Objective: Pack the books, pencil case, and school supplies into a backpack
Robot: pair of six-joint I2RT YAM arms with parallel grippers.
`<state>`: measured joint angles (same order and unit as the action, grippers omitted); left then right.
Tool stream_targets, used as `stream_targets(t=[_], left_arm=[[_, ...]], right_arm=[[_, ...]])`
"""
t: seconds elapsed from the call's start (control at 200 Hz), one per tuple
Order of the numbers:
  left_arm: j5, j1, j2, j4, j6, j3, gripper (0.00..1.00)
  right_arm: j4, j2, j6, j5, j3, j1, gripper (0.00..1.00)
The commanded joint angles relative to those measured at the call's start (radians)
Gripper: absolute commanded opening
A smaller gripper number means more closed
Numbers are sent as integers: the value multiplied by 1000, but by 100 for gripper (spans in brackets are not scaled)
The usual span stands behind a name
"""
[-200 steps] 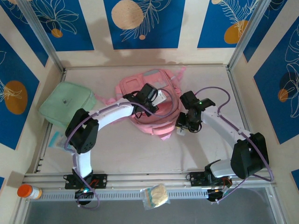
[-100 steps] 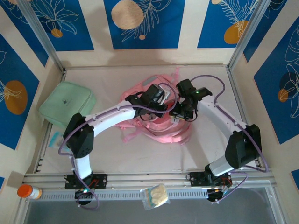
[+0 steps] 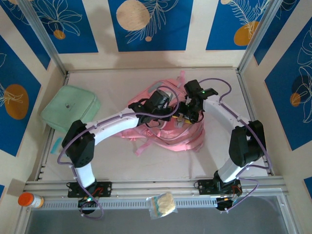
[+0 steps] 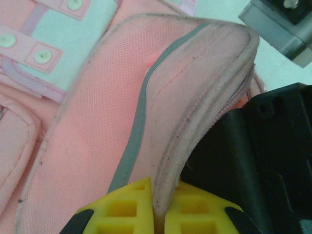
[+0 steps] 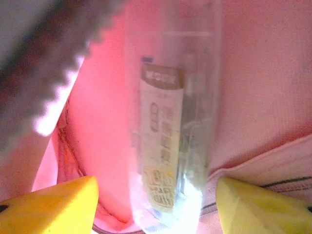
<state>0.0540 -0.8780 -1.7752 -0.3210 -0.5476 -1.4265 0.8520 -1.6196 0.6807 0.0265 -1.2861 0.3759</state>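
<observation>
backpack [image 3: 168, 134] mouth crowded: left gripper [image 4: 158, 209] pinches the flap edge, right gripper [image 5: 156, 200] sits inside, clear packet [image 5: 168, 131] between its spread fingers. mint pouch [image 3: 70, 108] blocks far left. near table [image 3: 161, 163] strip open.

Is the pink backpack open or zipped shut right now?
Open. The left gripper pinches the zip edge of the backpack, and a clear packet sits in the pink interior.

Blue floral wall panels [image 3: 168, 41] w/ cream tabletop [image 3: 161, 165]

Rumpled pink backpack [image 3: 168, 137], clear packet [image 5: 168, 131] inside
</observation>
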Motion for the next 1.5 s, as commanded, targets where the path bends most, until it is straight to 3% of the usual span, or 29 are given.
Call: stream_targets(t=[0.0,0.15,0.345,0.665,0.945,1.176,1.351,1.451,1.496], left_arm=[[-8,-2,58,105,-30,5,0],[-26,-2,65,146,-36,36,0],[-42,-2,53,156,-45,34,0],[-25,-2,56,141,-35,21,0],[-13,4,53,122,-23,16,0],[-61,12,-7,142,-37,10,0],[-196,13,-112,70,-10,-63,18],[-284,13,-73,97,-31,-34,48],[-321,14,-32,111,-35,-12,56]], right_arm=[[-71,42,19,100,26,-1,70],[-109,127,29,160,109,-54,65],[-198,108,79,249,203,-75,36],[-370,-20,166,270,190,12,0],[-481,62,186,341,276,-24,0],[-339,264,94,309,344,-151,0],[-193,364,13,248,342,-242,0],[-139,399,-26,203,330,-238,0],[-118,408,-38,186,325,-228,0]])
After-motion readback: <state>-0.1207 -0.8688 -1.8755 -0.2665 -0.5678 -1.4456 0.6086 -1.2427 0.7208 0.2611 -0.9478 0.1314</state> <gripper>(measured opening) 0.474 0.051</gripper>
